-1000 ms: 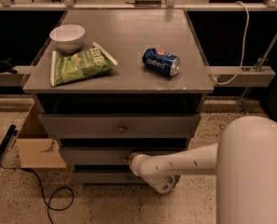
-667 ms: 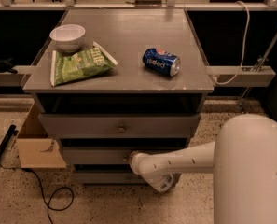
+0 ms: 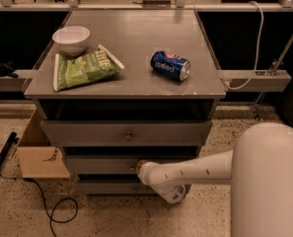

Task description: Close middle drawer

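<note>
The middle drawer is the second of three grey fronts in the cabinet. It stands slightly out, with a dark gap above it. My gripper is at the end of the white arm, which reaches in from the right. The gripper sits against the centre of the middle drawer's front, right by the knob. The top drawer with its round knob also stands a little out. The lowest drawer front is just below the arm.
On the cabinet top are a white bowl, a green chip bag and a blue soda can on its side. A cardboard box stands left of the cabinet. A black cable lies on the floor.
</note>
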Robot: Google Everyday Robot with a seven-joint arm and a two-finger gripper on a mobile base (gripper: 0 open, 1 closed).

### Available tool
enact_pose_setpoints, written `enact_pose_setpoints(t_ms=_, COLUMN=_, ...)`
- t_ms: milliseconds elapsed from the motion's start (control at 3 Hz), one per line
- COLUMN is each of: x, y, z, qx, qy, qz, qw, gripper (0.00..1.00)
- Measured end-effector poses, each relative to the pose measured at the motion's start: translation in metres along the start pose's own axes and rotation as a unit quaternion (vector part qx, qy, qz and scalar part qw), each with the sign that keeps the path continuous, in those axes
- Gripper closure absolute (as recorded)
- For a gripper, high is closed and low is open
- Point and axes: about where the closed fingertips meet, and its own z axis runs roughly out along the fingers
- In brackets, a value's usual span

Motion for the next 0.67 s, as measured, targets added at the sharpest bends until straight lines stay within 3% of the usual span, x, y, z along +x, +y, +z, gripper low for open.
enact_pose_setpoints(t_ms=333, x=0.021, y=0.011, z=-0.036, qx=-0.012, qy=-0.009, qz=0.040, qw=0.9991, gripper=1.00)
enact_pose_setpoints(t_ms=667, x=0.048, y=0.018, z=-0.063, qx=-0.009, qy=0.001, qz=0.070, qw=0.9975, gripper=0.96)
